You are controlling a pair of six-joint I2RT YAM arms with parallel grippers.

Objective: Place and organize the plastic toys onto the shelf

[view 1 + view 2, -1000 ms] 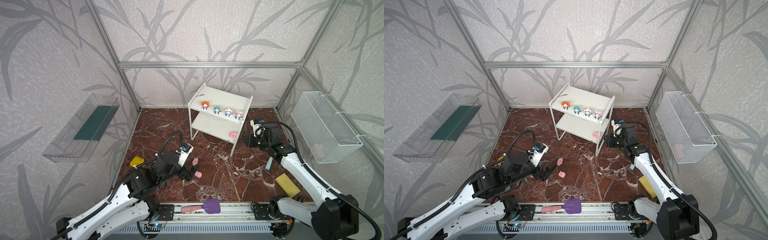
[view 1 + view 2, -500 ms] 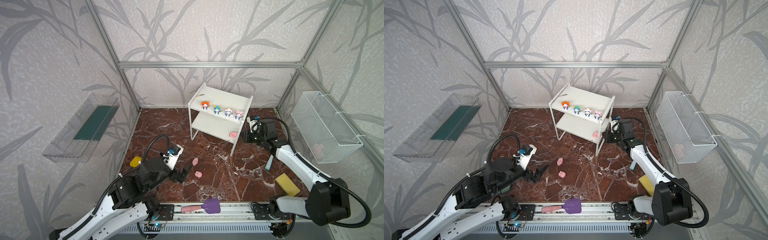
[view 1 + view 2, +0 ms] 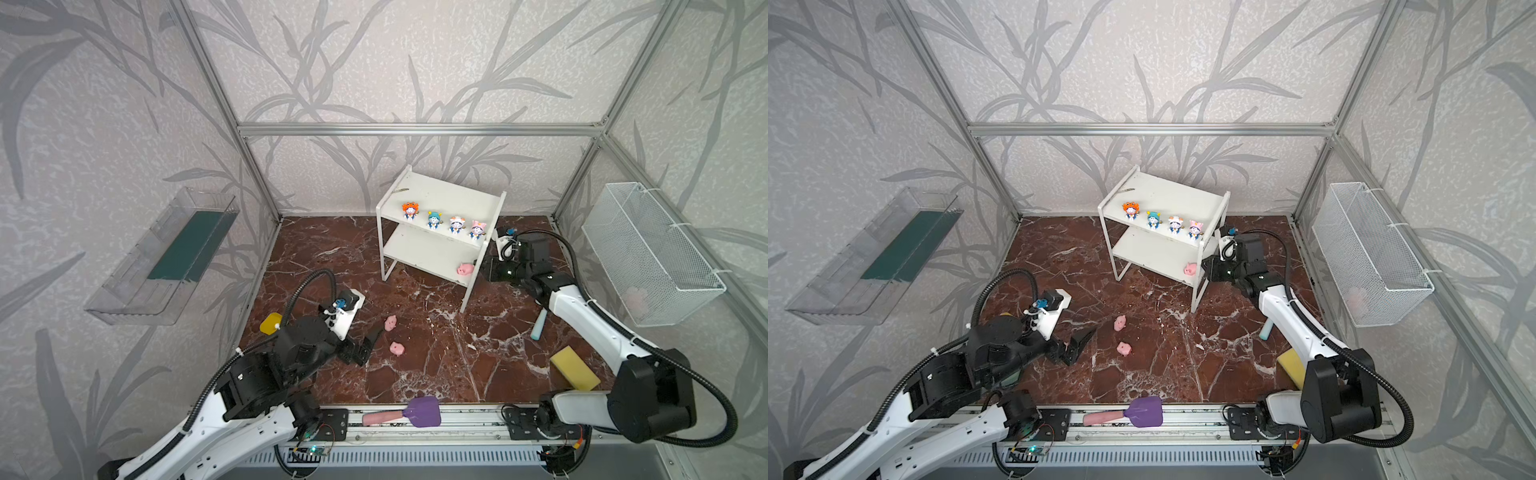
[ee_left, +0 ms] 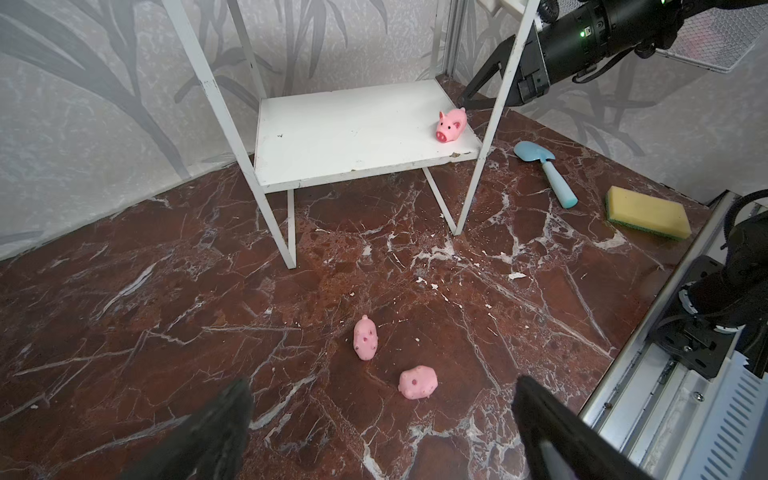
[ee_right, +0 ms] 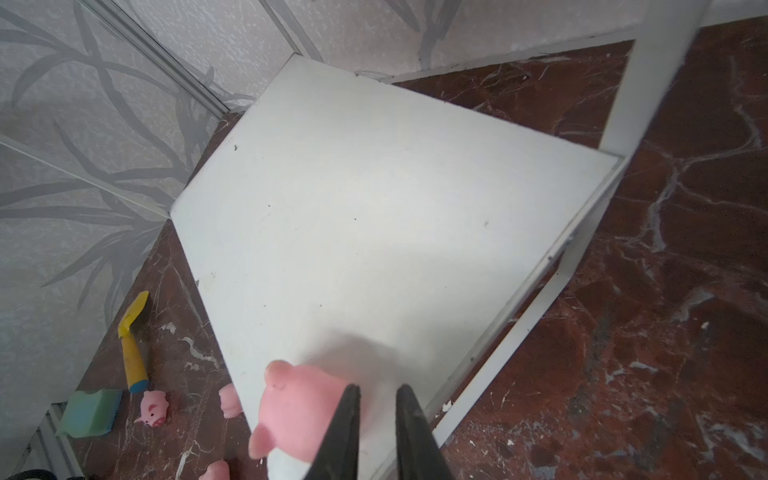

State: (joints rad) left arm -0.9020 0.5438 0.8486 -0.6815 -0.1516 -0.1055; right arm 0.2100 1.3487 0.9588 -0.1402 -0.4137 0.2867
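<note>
The white shelf (image 3: 440, 195) stands at the back of the marble floor. Several blue-white figurines, starting with the orange-hatted one (image 3: 409, 210), line its top tier's front edge. One pink pig (image 3: 465, 269) stands on the lower tier's right corner. My right gripper (image 5: 377, 388) is shut on nothing; the pig (image 5: 299, 411) sits just beside one of its fingers. Two pigs (image 4: 365, 336) (image 4: 417, 382) lie on the floor in front of my left gripper (image 4: 382, 384), which hangs wide open and empty. A third floor pig (image 5: 153, 407) shows only in the right wrist view.
A purple shovel (image 3: 419, 411) lies on the front rail. A blue shovel (image 3: 539, 326) and a yellow sponge (image 3: 575, 368) lie right, under my right arm. A yellow shovel (image 3: 271, 323) and a green sponge (image 5: 89, 411) lie left. A wire basket (image 3: 648, 249) and a clear tray (image 3: 166, 257) hang on the walls.
My right gripper has closed fully and edged in against the shelf's lower tier beside the pig. My left arm has shifted slightly, staying open. That pig has shifted slightly left; no other toy has moved.
</note>
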